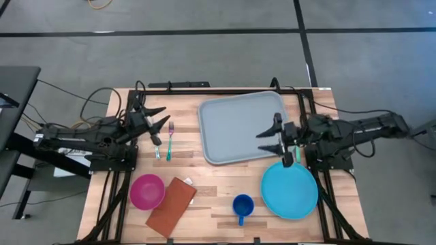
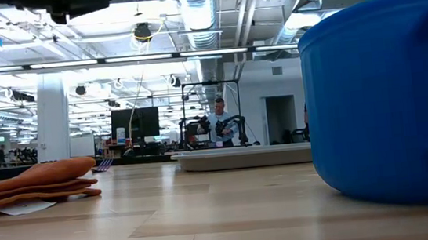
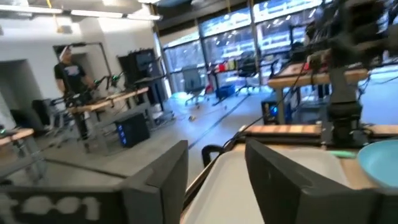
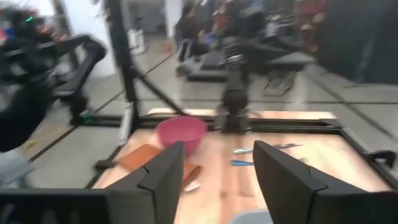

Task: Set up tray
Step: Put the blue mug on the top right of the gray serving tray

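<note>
We find the pink bowl [image 1: 147, 191], napkin [image 1: 172, 206], mug [image 1: 242, 205] and blue plate [image 1: 289, 190] nearest. Beyond, the tray [image 1: 240, 128] lies empty at twelve o'clock on the surface [image 1: 218, 224]. We judge it light, stiff, slick; grip its rim. Left tool [image 1: 161, 122] and right tool [image 1: 267, 141] both hover spread, empty.

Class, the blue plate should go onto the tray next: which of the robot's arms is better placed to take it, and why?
Probably the right. The right gripper, open, hovers over the tray edge just above the blue plate; the left gripper is across the table by the cutlery.
</note>
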